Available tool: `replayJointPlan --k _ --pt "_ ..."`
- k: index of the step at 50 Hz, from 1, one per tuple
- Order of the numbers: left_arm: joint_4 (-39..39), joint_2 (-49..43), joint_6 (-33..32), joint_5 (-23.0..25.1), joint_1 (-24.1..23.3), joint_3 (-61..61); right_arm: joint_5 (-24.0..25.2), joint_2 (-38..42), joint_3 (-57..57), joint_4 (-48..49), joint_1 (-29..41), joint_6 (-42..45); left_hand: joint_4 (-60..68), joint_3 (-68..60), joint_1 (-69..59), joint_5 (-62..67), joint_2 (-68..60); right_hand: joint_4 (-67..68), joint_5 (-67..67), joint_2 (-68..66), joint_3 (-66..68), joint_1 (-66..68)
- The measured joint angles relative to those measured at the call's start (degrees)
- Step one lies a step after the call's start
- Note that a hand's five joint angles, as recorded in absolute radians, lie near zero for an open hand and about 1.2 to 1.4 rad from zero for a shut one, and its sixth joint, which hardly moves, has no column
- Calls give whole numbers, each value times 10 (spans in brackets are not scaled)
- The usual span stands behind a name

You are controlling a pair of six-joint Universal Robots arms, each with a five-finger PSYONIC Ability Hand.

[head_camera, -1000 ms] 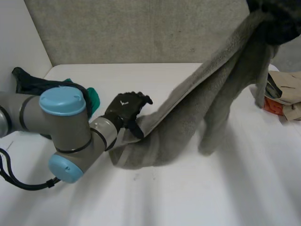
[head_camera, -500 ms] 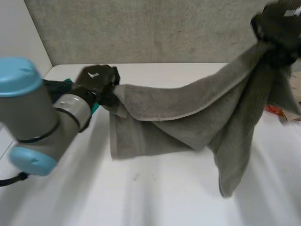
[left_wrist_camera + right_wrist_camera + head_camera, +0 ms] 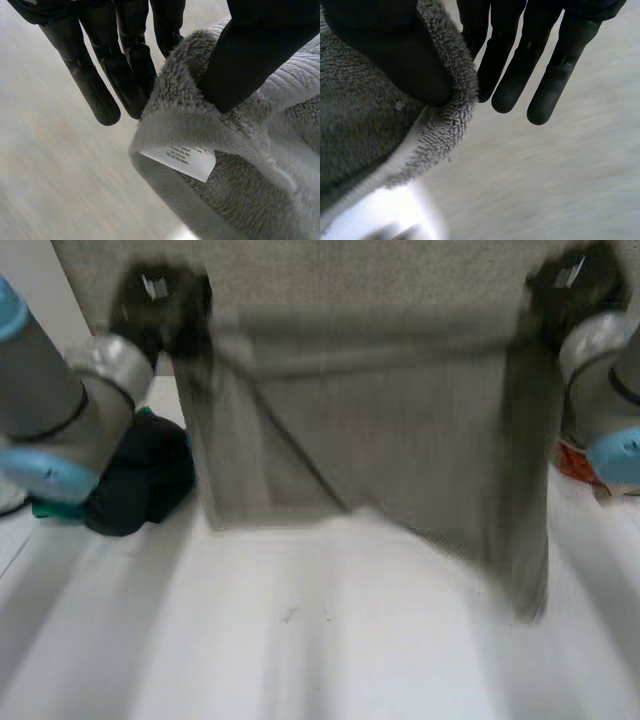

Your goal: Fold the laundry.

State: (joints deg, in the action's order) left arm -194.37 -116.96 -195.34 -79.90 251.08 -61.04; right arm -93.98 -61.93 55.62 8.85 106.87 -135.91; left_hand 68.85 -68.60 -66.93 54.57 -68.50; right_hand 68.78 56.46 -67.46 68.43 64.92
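White table [image 3: 300, 660] is stretching out below me, and I am holding both hands up above it against a grey wall [image 3: 350, 280]. My left hand [image 3: 160, 305] is pinching one top corner of the towel [image 3: 370, 420] between the thumb and a straight finger, with the other fingers sticking out free. My right hand [image 3: 570, 285] is pinching the opposite top corner the same way. The towel is hanging spread between them over the table, and I cannot tell whether its lower edge is touching.

Both pinches are catching only the very rim of the thick pile. I am judging that a sharp stretch or a quick swing could drag a corner out from under a thumb and drop that side onto the table. The hanging cloth could also snag the dark pile [image 3: 140, 480] sitting at the table's left side.

The towel is looking grey, plush and heavy, with a white label [image 3: 180, 160] showing at my left corner. It is not hanging flat: a diagonal fold is crossing it, and its right side is reaching nearer the table.
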Motion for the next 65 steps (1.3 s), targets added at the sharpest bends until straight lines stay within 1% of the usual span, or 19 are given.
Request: replayJointPlan --k 1,3,6,11,19,23,27,31,33,35,38,40,47,51,54,57,58,61,65 --pt "-10 -1 2 -1 0 6 -2 -1 -2 17 0 -1 0 0 0 0 0 0 0 0 0 0" --pt "-76 5 18 -10 0 27 -12 -17 -2 116 1 -3 0 0 0 0 0 0 0 0 0 0" --pt "-136 27 35 -21 0 15 -12 -45 25 189 1 -4 0 0 0 0 0 0 0 0 0 0" --pt "-171 74 48 -30 2 -60 16 -84 112 220 1 -4 0 0 0 0 0 0 5 0 0 0" --pt "-138 94 49 -30 4 -201 65 -98 251 144 -5 -11 0 0 0 0 -1 0 5 1 0 0" --pt "-120 78 47 -28 6 -252 80 -92 293 105 -10 -31 0 0 0 0 -1 0 5 1 0 0" --pt "-113 48 45 -27 7 -288 100 -62 318 75 -34 -76 0 0 0 0 -1 0 5 1 0 0" --pt "-109 27 45 -27 9 -306 124 -11 316 54 -61 -131 0 0 0 0 -1 -15 -3 11 -14 -3" --pt "-107 22 44 -27 12 -311 133 13 307 40 -74 -154 0 0 0 0 -1 -110 -82 102 -108 -73" --pt "-105 21 44 -27 16 -315 139 34 294 18 -89 -175 0 0 0 0 -1 -224 -206 216 -221 -187" --pt "-99 25 44 -27 23 -319 145 50 277 -20 -110 -197 0 0 0 0 -1 -335 -322 320 -329 -295" --pt "-94 29 44 -27 26 -320 147 54 268 -41 -122 -208 0 0 0 0 -1 -361 -351 346 -356 -319" --pt "-65 52 46 -14 36 -328 163 52 240 -110 -155 -266 0 0 0 0 -1 -361 -346 343 -353 -315" --pt "-51 64 48 1 38 -334 180 50 237 -125 -163 -285 0 0 0 0 -1 -233 -214 219 -228 -190" --pt "-44 71 49 8 39 -338 192 53 238 -129 -166 -289 0 0 0 0 -1 -186 -165 170 -181 -144" --pt "-38 79 50 12 39 -343 200 59 239 -130 -167 -290 0 0 0 0 -1 -199 -177 186 -196 -160" --pt "-37 81 50 12 39 -345 202 62 240 -130 -167 -290 0 0 0 0 -1 -265 -241 255 -263 -226" --pt "-35 87 50 13 39 -346 204 65 243 -131 -167 -290 0 0 0 0 -1 -336 -322 321 -334 -296" --pt "-34 92 50 12 40 -347 205 67 246 -134 -166 -290 0 0 0 0 -1 -342 -333 326 -338 -298"
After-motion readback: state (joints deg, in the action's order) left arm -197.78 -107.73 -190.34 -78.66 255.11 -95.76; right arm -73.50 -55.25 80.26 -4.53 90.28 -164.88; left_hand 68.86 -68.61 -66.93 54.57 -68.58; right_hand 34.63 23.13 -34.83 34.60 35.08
